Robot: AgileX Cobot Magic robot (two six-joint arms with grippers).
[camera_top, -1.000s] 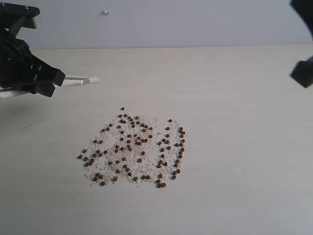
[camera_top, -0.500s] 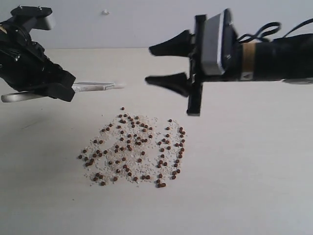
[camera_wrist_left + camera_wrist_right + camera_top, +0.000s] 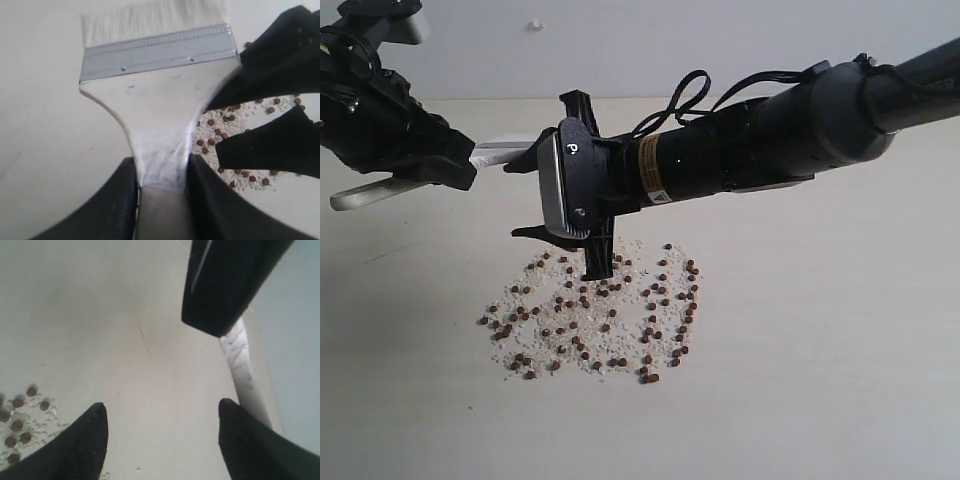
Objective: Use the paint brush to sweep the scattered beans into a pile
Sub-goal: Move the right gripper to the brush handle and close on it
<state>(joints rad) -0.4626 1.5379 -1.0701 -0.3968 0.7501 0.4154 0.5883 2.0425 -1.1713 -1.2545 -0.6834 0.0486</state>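
The beans [image 3: 590,310] lie spread in a loose flat patch of reddish-brown pellets and whitish grains on the table. My left gripper [image 3: 460,165] hovers at the back left, shut on the paint brush [image 3: 155,95] at its pale wooden handle, with the ferrule and off-white bristles pointing away from it. In the left wrist view the left gripper [image 3: 161,167] pinches the handle's neck, and the beans [image 3: 225,135] show beyond it. My right gripper [image 3: 523,198] reaches across the middle and stands open just beside the brush head, above the patch's far edge. The right gripper [image 3: 162,407] holds nothing.
The pale table [image 3: 820,380] stretches all round the patch to a grey wall behind. The right arm's thick black forearm [image 3: 770,130] crosses over the table's back right. A small white speck [image 3: 535,25] marks the wall.
The right arm has swung in from the right edge across the middle, ending beside the brush head. The left gripper has carried the brush slightly right.
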